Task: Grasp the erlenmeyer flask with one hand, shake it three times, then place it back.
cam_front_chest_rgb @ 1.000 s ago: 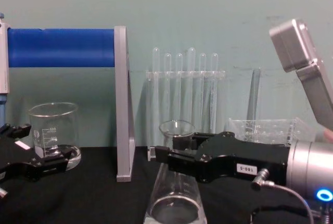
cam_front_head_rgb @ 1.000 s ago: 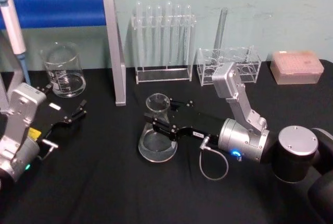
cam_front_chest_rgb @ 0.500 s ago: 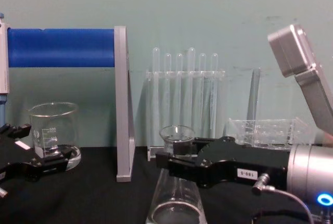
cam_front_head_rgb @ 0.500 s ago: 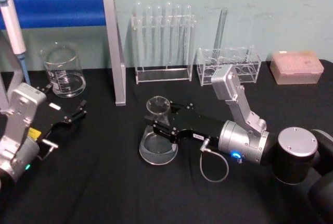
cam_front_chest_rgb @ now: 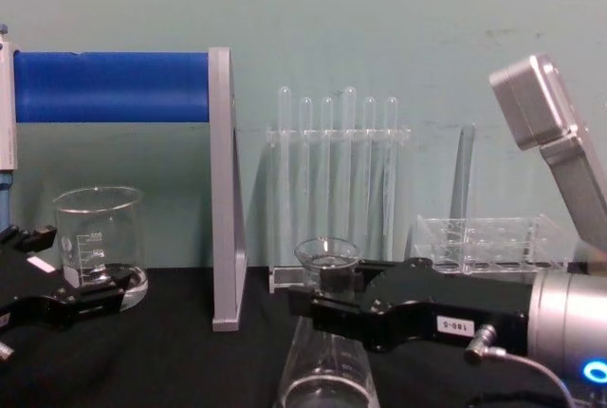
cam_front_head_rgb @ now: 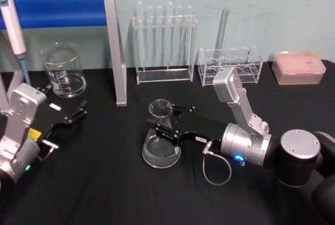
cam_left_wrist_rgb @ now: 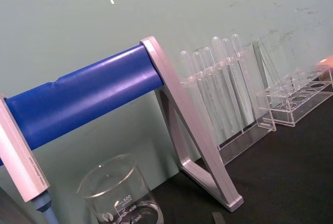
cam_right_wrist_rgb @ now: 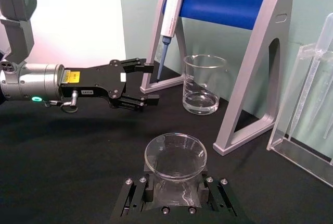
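Flask (cam_front_head_rgb: 157, 155) upright, neck tight between right gripper (cam_front_head_rgb: 160, 126) jaws, open black table (cam_front_head_rgb: 104, 183) all round; left gripper (cam_front_head_rgb: 78, 114) open-jawed, well apart.

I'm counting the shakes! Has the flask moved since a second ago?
Yes. The erlenmeyer flask, held by the right gripper, has dropped lower against the test tube rack behind.

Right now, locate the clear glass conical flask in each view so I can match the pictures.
Head view: the clear glass conical flask sits centre, neck inside the shut right gripper; left gripper parked at left.
Chest view: flask bottom centre.
Right wrist view: flask bottom centre, rim up.
Left wrist view: faces the blue-barred grey stand instead.
Shared landmark: that stand.
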You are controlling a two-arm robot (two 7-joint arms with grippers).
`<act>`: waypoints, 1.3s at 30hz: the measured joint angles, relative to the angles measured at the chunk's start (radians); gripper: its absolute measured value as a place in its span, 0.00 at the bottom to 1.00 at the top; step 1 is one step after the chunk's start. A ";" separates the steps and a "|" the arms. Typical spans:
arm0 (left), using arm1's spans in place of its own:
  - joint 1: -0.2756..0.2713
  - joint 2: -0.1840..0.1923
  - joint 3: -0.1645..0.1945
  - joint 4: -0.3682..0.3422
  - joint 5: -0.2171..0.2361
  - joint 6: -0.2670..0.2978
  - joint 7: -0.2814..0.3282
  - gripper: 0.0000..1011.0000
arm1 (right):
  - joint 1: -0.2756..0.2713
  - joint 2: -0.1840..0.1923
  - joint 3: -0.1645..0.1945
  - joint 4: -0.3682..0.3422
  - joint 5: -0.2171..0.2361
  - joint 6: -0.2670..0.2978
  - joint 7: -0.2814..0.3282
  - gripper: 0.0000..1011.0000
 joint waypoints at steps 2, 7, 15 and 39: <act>0.000 0.000 0.000 0.000 0.000 0.000 0.000 0.99 | 0.000 0.001 0.000 0.000 0.000 0.002 0.000 0.45; 0.000 0.000 0.000 0.000 0.000 0.000 0.000 0.99 | -0.001 0.002 0.000 0.000 0.002 0.008 -0.002 0.45; 0.000 0.000 0.000 0.000 0.000 0.000 0.000 0.99 | -0.001 0.004 -0.002 0.000 0.000 0.012 -0.005 0.45; 0.000 0.000 0.000 0.000 0.000 0.000 0.000 0.99 | 0.006 0.004 -0.007 0.007 -0.010 0.009 -0.002 0.45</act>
